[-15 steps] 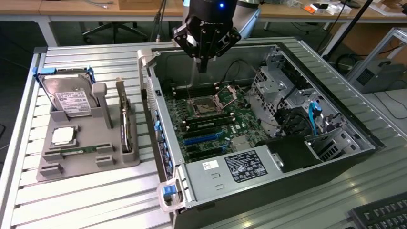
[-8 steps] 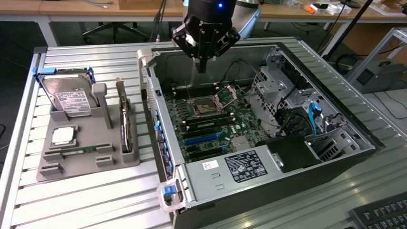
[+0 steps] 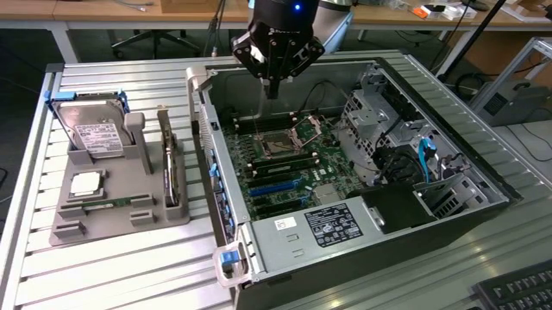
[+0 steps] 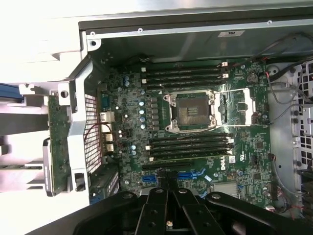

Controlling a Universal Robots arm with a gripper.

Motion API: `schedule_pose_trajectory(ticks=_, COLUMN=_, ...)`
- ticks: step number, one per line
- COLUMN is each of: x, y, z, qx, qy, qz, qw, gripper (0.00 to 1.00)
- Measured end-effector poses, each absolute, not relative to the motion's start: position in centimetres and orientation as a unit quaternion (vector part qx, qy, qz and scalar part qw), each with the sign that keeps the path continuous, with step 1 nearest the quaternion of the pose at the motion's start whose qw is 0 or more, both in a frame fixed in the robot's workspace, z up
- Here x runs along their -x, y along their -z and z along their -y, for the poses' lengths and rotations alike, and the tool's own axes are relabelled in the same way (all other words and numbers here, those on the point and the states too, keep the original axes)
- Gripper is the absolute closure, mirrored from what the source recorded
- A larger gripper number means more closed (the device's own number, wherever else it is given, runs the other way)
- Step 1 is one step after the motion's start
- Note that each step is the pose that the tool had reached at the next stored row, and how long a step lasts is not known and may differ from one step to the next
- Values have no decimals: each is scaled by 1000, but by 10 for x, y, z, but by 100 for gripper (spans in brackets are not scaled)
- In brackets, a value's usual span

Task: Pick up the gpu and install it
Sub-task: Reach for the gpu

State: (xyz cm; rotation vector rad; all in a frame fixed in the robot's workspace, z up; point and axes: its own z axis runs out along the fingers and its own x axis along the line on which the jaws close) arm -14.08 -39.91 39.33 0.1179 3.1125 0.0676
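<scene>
The gpu stands on its edge in a slot of the grey holder, at the exterior view's left of the open computer case. In the wrist view the gpu is a green strip beside the case's rear panel. My gripper hangs over the far end of the case, well apart from the gpu. Its fingers are shut together and hold nothing. In the wrist view my gripper is above the motherboard's black and blue expansion slots.
The holder also carries a silver hard drive, a processor and a memory stick. Inside the case are an empty processor socket, a power supply and a drive cage with cables. A keyboard lies at the near right.
</scene>
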Motion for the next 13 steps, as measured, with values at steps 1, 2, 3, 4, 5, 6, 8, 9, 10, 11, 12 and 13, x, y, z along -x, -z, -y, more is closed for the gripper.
schedule_pose_trajectory(ticks=1, x=141, y=-393, z=399, qx=-38, qy=-22, qz=-999, qw=13, gripper=89)
schedule_pose_trajectory(ticks=2, x=141, y=-393, z=399, qx=-38, qy=-22, qz=-999, qw=13, gripper=89)
schedule_pose_trajectory(ticks=3, x=142, y=-393, z=399, qx=-38, qy=-22, qz=-999, qw=13, gripper=89)
schedule_pose_trajectory(ticks=4, x=142, y=-393, z=399, qx=-38, qy=-22, qz=-999, qw=13, gripper=89)
schedule_pose_trajectory(ticks=5, x=142, y=-393, z=399, qx=-38, qy=-22, qz=-999, qw=13, gripper=89)
schedule_pose_trajectory(ticks=6, x=142, y=-393, z=399, qx=-38, qy=-22, qz=-999, qw=13, gripper=89)
schedule_pose_trajectory(ticks=8, x=143, y=-393, z=399, qx=-38, qy=-22, qz=-999, qw=13, gripper=89)
schedule_pose_trajectory(ticks=9, x=143, y=-393, z=399, qx=-38, qy=-22, qz=-999, qw=13, gripper=89)
schedule_pose_trajectory(ticks=10, x=144, y=-393, z=399, qx=-38, qy=-22, qz=-999, qw=13, gripper=89)
schedule_pose_trajectory(ticks=11, x=144, y=-393, z=399, qx=-38, qy=-22, qz=-999, qw=13, gripper=89)
schedule_pose_trajectory(ticks=12, x=144, y=-393, z=399, qx=-38, qy=-22, qz=-999, qw=13, gripper=89)
schedule_pose_trajectory(ticks=13, x=144, y=-393, z=399, qx=-38, qy=-22, qz=-999, qw=13, gripper=89)
